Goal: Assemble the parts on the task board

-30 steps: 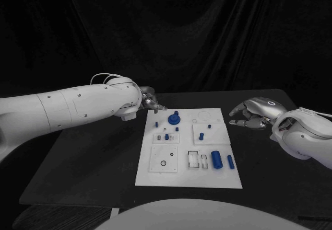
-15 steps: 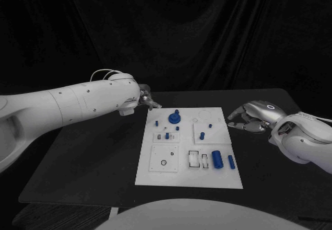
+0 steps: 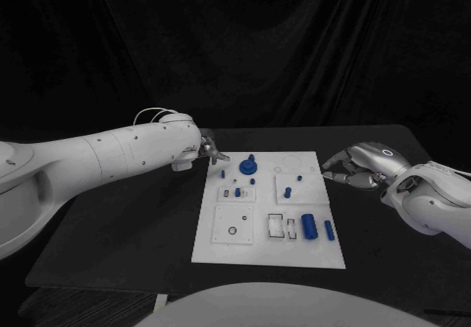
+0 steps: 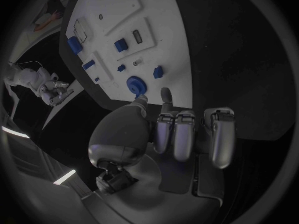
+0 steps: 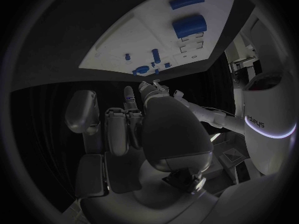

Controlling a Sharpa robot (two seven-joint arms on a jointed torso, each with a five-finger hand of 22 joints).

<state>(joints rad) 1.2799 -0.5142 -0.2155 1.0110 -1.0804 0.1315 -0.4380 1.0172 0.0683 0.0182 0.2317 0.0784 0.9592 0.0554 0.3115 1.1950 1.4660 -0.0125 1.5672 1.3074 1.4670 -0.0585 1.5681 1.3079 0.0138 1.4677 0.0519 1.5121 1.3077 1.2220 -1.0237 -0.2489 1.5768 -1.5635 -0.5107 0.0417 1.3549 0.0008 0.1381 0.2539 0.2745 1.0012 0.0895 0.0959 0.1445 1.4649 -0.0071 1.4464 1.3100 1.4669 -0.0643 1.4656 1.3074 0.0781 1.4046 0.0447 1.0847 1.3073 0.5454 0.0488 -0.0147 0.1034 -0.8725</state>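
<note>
Fingers (image 4: 187, 134) of the left hand (image 3: 209, 149) curl inward, smooth silver metal, nothing between them; its fingertips hover over the far left corner of the task board (image 3: 270, 255). Across the board, the right hand (image 3: 355, 167) hangs beside the far right edge, its fingers (image 3: 339, 176) bent toward the plate and gripping nothing that I can see; whether they are fully clenched I cannot tell.

Between the two hands lies the board, a flat matte white rectangular plate with shallow square recesses and small round holes. Nearest the left fingertips stands a round blue knob (image 3: 248, 165) with a short stem on top, close by but untouched. Small blue pegs (image 3: 286, 193) stand toward the middle. Well away from both hands, near the board's near right side, lie a thick blue cylinder (image 3: 307, 227) and a thinner blue rod (image 3: 328, 230), side by side.

Dark tabletop runs wide to either side of the plate, leaving each arm open room.
</note>
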